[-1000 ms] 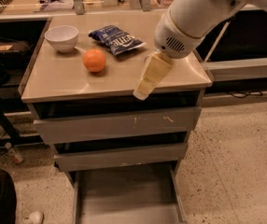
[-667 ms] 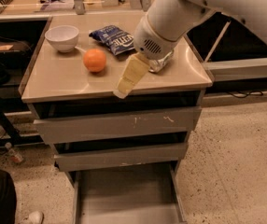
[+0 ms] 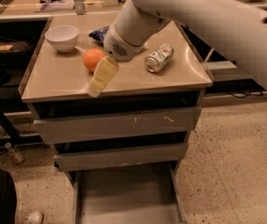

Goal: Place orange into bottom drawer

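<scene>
Camera view shows the orange [image 3: 93, 59] sitting on the counter [image 3: 171, 80], towards its front half, with nothing gripping it; being round, it has no long axis to line up with, so any approach angle should do; the pincer [image 3: 98, 82] hangs just in front of it, its cream tip angled down towards the counter's front edge, and the fruit lies just beyond that tip, back and towards the bowl's side, the two overlapping in the picture so that I cannot say whether they touch; whether the pincer is released or clenched cannot be told; the single arm reaches in from above the far corner; a white bowl [image 3: 62, 37] stands behind the orange, a blue bag [image 3: 98, 32] is half hidden by the wrist, and a can [image 3: 159, 58] lies on its side well apart; below, the bottom drawer [image 3: 129, 195] is pulled open, its grey floor bare, so I judge the pick as not yet made.
</scene>
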Available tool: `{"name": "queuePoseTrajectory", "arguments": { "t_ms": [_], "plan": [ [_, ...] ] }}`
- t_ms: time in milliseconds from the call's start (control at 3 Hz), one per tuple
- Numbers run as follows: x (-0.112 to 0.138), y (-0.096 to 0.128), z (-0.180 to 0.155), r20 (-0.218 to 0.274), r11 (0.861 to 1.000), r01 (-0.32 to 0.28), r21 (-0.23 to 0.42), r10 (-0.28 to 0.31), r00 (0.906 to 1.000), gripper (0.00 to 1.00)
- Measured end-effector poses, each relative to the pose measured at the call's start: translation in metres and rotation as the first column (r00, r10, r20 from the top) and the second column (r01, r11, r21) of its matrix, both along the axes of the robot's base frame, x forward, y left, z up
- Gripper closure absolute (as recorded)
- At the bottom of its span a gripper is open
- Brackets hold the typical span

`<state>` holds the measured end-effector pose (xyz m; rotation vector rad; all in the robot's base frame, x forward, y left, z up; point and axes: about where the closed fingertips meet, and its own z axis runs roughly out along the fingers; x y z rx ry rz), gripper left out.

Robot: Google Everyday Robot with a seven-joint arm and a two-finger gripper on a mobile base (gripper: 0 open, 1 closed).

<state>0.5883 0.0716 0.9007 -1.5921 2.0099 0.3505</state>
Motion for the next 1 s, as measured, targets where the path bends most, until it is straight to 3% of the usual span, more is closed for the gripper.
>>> {"name": "queuePoseTrajectory", "arguments": {
  "t_ms": [333,1000],
  "plan": [
    [0.018,-0.006,-0.005,0.013,0.999,0.024,0.024,-0.025,0.9996,0.0],
    [0.089,-0.003,-0.017,0.026,0.997,0.071,0.035,-0.072,0.997,0.0]
  ]
}}
